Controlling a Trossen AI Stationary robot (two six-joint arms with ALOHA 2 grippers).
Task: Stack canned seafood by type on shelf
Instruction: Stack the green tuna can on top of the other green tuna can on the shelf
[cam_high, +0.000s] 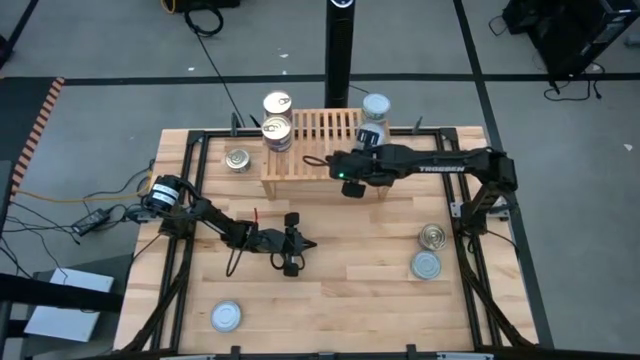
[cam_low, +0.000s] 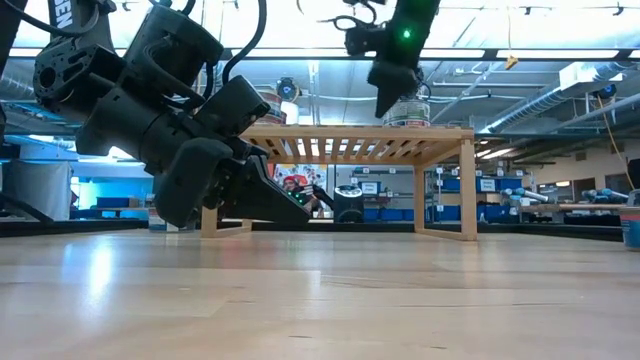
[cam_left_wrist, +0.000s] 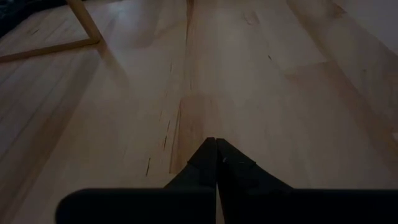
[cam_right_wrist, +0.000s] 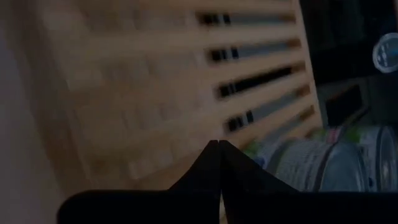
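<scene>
The light-wood slatted shelf (cam_high: 320, 132) (cam_low: 350, 132) stands at the table's far side. A stack of gold-lidded tins (cam_high: 277, 120) sits on its left end, and a stack of blue-silver tins (cam_high: 373, 118) (cam_low: 405, 112) on its right end. My right gripper (cam_high: 362, 150) (cam_low: 385, 105) (cam_right_wrist: 217, 146) is shut and hovers over the slats (cam_right_wrist: 155, 74), just beside the blue-silver stack (cam_right_wrist: 311, 165). My left gripper (cam_high: 291, 246) (cam_low: 303, 213) (cam_left_wrist: 216, 144) is shut, low over the bare tabletop in front of the shelf.
Loose tins lie on the table: a gold one (cam_high: 238, 158) left of the shelf, a gold one (cam_high: 433, 236) and a blue-silver one (cam_high: 426, 265) near the right edge, and a blue-silver one (cam_high: 227, 316) near the front left. A black post (cam_high: 338, 50) stands behind the shelf.
</scene>
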